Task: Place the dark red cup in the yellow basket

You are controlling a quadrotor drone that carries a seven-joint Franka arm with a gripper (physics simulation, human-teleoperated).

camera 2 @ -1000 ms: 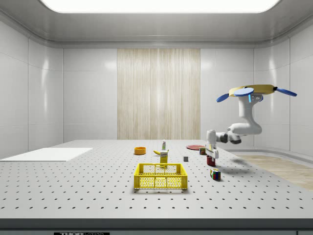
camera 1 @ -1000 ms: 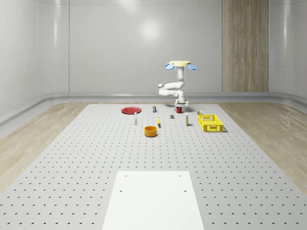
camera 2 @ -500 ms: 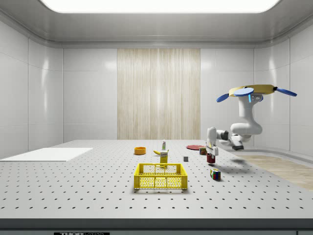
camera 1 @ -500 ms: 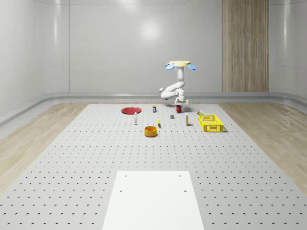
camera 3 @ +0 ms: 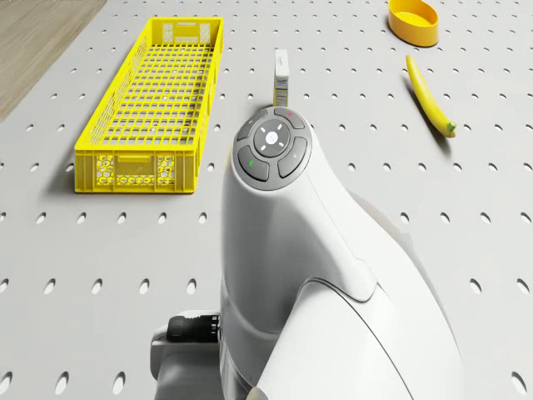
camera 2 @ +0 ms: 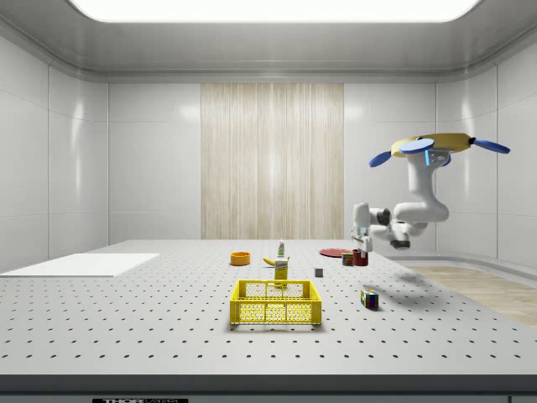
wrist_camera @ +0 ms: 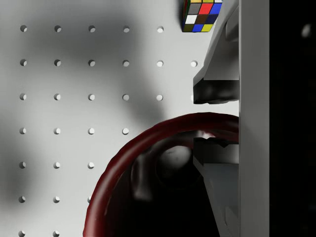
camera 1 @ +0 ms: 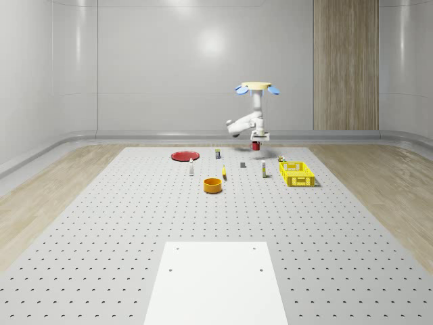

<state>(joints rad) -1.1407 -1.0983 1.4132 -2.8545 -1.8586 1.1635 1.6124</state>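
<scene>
A pale-walled room is surrounding a grey perforated table (camera 1: 101,223). The drone (camera 2: 436,147) is hovering above its far end. The yellow basket (camera 1: 297,173) is resting nearby. The gripper (camera 2: 361,249) is clamping the dark red cup (wrist_camera: 148,182) by its rim, lifted clear.

No text, brand or number can be read on any object; a dark strip (camera 2: 139,400) on the table's front edge bears lettering cut off by the side view's bottom.
</scene>
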